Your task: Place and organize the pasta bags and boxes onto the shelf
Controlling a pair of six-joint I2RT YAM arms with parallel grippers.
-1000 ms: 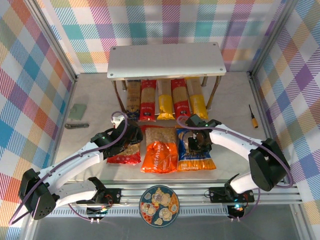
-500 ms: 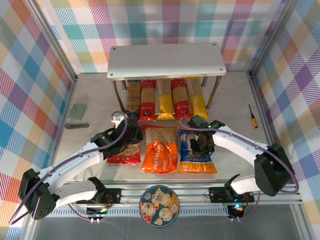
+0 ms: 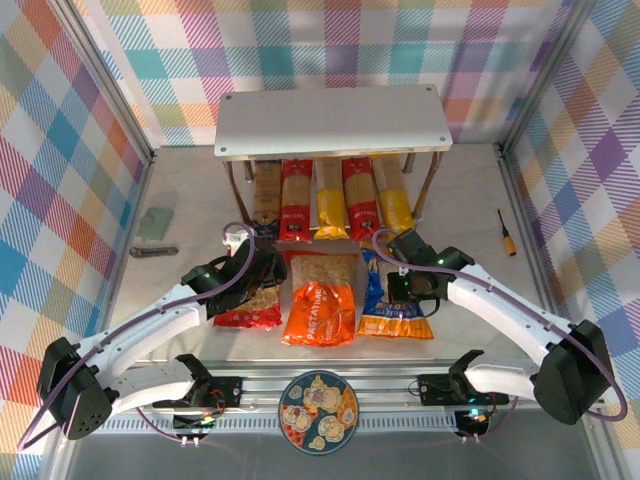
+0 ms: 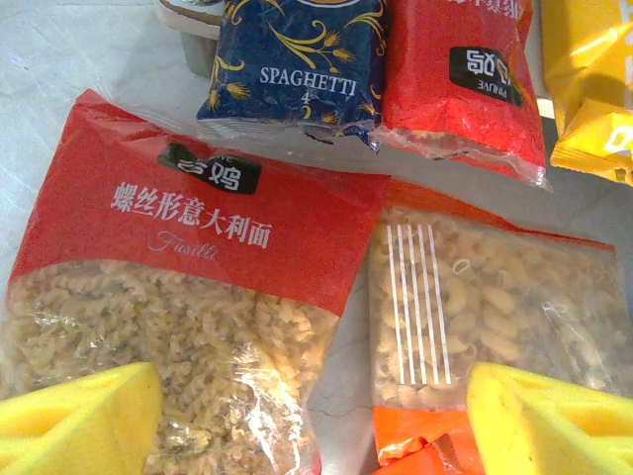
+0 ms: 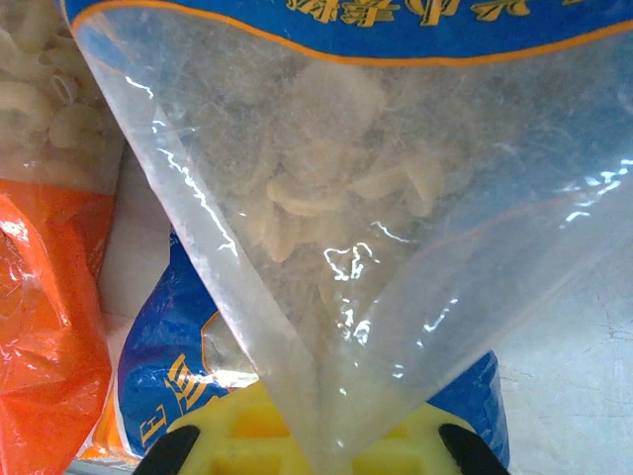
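Right tool pinching blue bag, wrist close-up | left tool wide open above red bag

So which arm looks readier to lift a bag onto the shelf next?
Right. The right gripper is shut on the clear end of the blue bag, while the left gripper hangs open above the red bag, gripping nothing.

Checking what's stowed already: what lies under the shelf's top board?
Five spaghetti packs side by side: tan-brown pack, left red pack, middle yellow pack, right red pack, right yellow pack. The shelf board covers their far ends.
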